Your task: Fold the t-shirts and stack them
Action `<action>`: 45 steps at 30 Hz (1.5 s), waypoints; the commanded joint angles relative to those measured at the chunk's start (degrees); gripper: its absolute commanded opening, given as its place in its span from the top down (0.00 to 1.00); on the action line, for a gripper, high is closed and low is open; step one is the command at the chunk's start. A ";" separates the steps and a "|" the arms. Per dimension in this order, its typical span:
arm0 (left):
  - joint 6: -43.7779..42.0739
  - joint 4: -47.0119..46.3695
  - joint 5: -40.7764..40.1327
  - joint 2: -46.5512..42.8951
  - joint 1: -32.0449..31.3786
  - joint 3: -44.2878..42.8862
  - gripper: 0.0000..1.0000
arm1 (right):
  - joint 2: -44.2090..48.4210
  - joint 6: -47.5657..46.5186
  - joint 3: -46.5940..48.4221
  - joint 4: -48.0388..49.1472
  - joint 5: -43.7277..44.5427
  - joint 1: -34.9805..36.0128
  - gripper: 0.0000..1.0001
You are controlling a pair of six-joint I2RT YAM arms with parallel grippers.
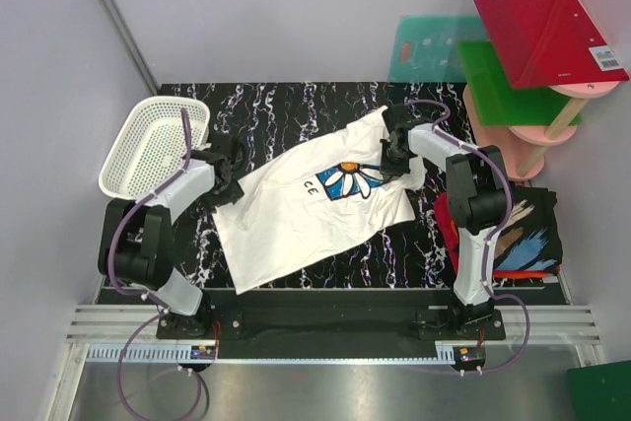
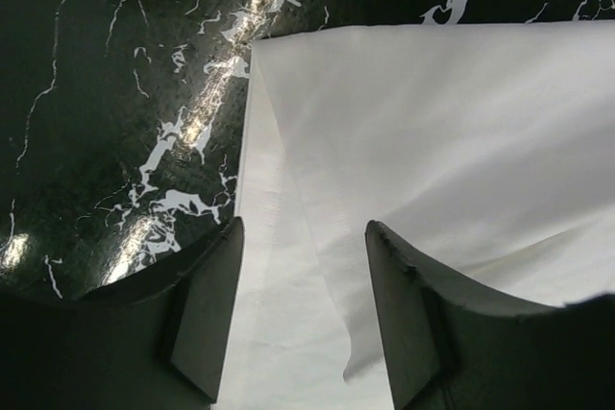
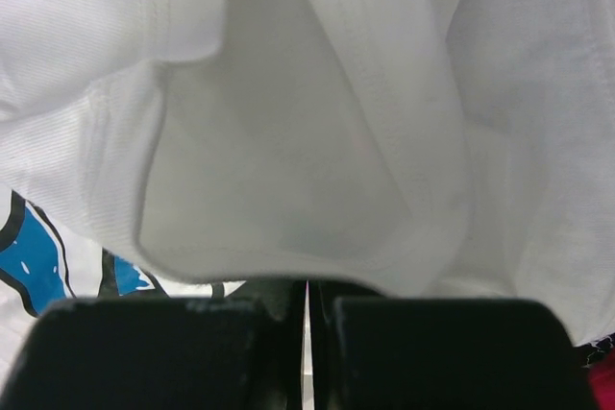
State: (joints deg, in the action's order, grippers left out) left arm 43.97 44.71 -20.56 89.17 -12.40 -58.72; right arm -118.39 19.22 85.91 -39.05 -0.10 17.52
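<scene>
The white t-shirt point(image 1: 306, 204) with the blue daisy print point(image 1: 353, 180) lies spread on the black marbled table point(image 1: 286, 105). My left gripper point(image 1: 229, 171) is open at its left edge; in the left wrist view the jaws point(image 2: 303, 271) straddle the white cloth point(image 2: 432, 141) without closing on it. My right gripper point(image 1: 394, 150) is shut on a bunched fold of the white t-shirt point(image 3: 307, 141) near its upper right corner, and cloth drapes over the jaws point(image 3: 307, 300). The black t-shirt point(image 1: 523, 224) lies folded on the red-orange one point(image 1: 449, 229) at the table's right edge.
A white mesh basket point(image 1: 158, 145) sits tilted at the table's back left, close to my left arm. Red point(image 1: 547, 36), green point(image 1: 508, 81) and teal point(image 1: 429, 46) boards and a pink stand point(image 1: 552, 125) are at the back right. Grey walls close in both sides.
</scene>
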 commanded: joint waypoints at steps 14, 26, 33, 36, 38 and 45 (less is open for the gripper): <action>-0.81 -5.60 2.63 13.58 1.59 -4.65 0.69 | -1.85 -1.03 -1.97 2.13 -1.40 0.50 1.00; -2.30 -0.43 -4.47 12.88 4.23 -10.61 1.00 | -2.29 -0.86 -2.06 2.22 -1.31 0.50 1.00; -5.20 5.30 -10.02 12.52 6.34 -17.83 1.00 | -2.29 -0.41 -2.24 2.13 -0.17 0.50 1.00; -6.26 6.09 -10.64 14.36 7.22 -19.85 1.00 | -2.37 -0.41 -2.06 2.05 -0.17 0.50 1.00; -7.30 6.97 -9.95 15.51 7.92 -21.17 0.94 | -2.37 -0.68 -2.06 1.96 -0.17 0.50 1.00; -8.28 6.80 -7.48 20.25 8.62 -22.40 0.72 | -2.46 -0.85 -2.06 1.69 1.15 0.50 1.00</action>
State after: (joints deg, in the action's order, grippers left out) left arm 37.26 50.35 -25.89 107.46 -4.34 -79.07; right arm -118.48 19.33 85.21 -35.68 -2.85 18.35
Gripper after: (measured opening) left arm 0.287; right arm 0.008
